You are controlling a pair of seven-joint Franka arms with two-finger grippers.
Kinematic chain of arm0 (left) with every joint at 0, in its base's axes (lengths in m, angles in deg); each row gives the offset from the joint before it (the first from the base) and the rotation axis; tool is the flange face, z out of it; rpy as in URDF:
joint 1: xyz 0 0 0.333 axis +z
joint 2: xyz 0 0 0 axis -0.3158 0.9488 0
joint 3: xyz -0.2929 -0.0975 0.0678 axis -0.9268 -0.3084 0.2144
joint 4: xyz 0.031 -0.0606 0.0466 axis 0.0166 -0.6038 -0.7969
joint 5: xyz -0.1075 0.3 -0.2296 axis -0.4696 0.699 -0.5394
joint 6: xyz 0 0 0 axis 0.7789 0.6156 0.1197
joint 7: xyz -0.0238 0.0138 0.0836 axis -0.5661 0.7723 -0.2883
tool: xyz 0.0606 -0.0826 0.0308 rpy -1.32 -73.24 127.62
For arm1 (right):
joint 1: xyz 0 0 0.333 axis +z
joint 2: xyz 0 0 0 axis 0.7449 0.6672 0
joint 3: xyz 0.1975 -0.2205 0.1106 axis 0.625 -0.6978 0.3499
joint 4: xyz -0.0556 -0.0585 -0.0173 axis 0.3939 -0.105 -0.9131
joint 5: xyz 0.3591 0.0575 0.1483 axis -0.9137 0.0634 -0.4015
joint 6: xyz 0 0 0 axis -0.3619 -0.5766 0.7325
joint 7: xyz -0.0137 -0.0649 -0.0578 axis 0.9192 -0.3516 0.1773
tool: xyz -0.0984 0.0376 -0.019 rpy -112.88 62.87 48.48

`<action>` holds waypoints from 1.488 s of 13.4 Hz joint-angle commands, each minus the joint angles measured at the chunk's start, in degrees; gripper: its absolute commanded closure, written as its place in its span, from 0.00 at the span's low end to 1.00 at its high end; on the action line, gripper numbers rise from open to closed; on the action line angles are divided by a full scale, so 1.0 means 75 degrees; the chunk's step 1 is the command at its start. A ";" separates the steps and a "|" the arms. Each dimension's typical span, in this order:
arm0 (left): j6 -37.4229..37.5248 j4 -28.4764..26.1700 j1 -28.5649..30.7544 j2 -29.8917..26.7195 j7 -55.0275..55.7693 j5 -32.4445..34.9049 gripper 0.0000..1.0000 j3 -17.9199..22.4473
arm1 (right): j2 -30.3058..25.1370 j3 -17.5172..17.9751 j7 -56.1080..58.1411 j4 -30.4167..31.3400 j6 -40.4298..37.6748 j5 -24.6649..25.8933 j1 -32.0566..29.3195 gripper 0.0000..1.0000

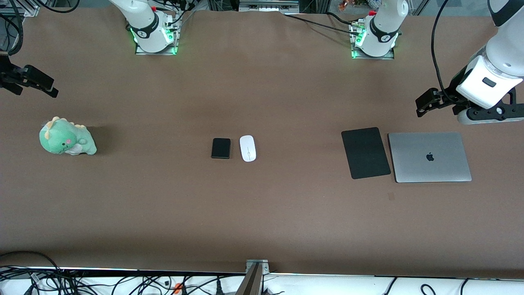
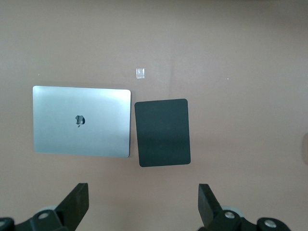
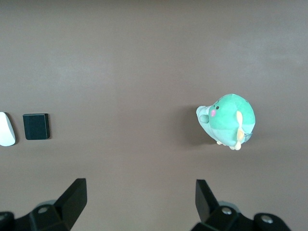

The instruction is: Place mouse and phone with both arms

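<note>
Task judged not yet begun; no item lifted, none placed.

Mouse (image 1: 247, 148) lying flat on worktop (image 1: 262, 213) at centre, untouched. Phone (image 1: 221, 148) just beside it at its 9 o'clock in the front view, toward the right arm's end, a narrow gap between the two. Both well apart from either arm.

Left pincer (image 2: 142, 202) released, fingers spread wide with nothing between them, hovering over bare worktop at the left arm's end, at 12 o'clock of the mouse pad (image 1: 365, 153) and laptop (image 1: 430, 157) in the front view. Mouse pad and closed laptop side by side, nearly touching.

Right pincer (image 3: 139, 199) likewise released and empty, up over the right arm's end of the worktop, at roughly 11 o'clock of the green plush dinosaur (image 1: 66, 136) in the front view.

Remaining, in judgement: everything. Each arm to travel to centre, grasp one item, carry it off. Likely destinations the mouse pad for the mouse and a spot near the plush for the phone; not confirmable from present evidence.
</note>
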 commanded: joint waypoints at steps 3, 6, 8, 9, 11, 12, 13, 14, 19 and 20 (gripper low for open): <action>0.0144 0.0233 0.0031 0.0116 -0.0191 0.0129 0.00 -0.0039 | -0.0070 0.0036 0.0024 0.0039 0.0026 -0.0040 -0.0037 0.00; 0.0144 0.0234 0.0008 0.0116 -0.0097 0.0141 0.00 -0.0050 | -0.0070 0.0036 0.0024 0.0039 0.0003 -0.0040 -0.0037 0.00; 0.0132 0.0234 0.0020 0.0116 -0.0121 0.0141 0.00 -0.0039 | -0.0070 0.0047 0.0024 0.0050 -0.0033 -0.0040 -0.0037 0.00; 0.0167 0.0199 0.0020 0.0116 -0.0132 0.0141 0.00 -0.0039 | -0.0070 0.0047 0.0013 0.0050 -0.0044 -0.0040 -0.0037 0.00; 0.0365 0.0198 -0.0027 0.0128 -0.0214 0.0141 0.00 -0.0039 | -0.0058 0.0059 -0.0011 0.0073 -0.0056 -0.0051 -0.0013 0.00; 0.0436 0.0198 -0.0062 0.0198 -0.0180 0.0141 0.00 -0.0050 | -0.0058 0.0071 -0.0011 0.0085 -0.0079 -0.0052 -0.0002 0.00; 0.0436 0.0198 -0.0097 0.0233 -0.0133 0.0141 0.00 -0.0074 | -0.0058 0.0071 -0.0011 0.0109 -0.0080 -0.0052 0.0010 0.00; 0.0436 0.0222 -0.0179 0.0245 -0.0121 0.0129 0.00 -0.0074 | -0.0047 0.0071 -0.0011 0.0144 -0.0080 -0.0052 0.0010 0.00; 0.0448 0.0234 -0.0402 0.0374 -0.0051 0.0047 0.00 -0.0074 | 0.0140 0.0305 -0.0022 0.0319 0.0013 -0.0052 0.0034 0.00; 0.0448 0.0234 -0.0553 0.0397 0.0089 0.0024 0.00 -0.0074 | 0.0234 0.0421 -0.0069 0.0320 0.0061 -0.0063 0.0034 0.00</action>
